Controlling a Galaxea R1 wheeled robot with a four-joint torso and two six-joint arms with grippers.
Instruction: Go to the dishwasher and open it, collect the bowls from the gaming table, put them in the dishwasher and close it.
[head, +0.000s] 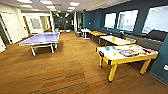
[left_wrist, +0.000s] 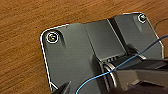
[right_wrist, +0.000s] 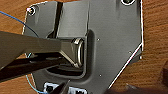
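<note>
Gaming table (head: 126, 53) center-right w/ blue bowls (head: 107, 48) | ping-pong table (head: 41, 38) upper left | our claws' opening: can't tell

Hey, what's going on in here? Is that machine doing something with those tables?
Nothing is being handled right now. The robot is out on the wooden floor of a games lounge. Ahead on its right stands a yellow-legged gaming table with colourful boards and small blue bowls on its white top. A blue table-tennis table sits farther off to the left, and bare wooden tables line the dark blue wall.
</note>
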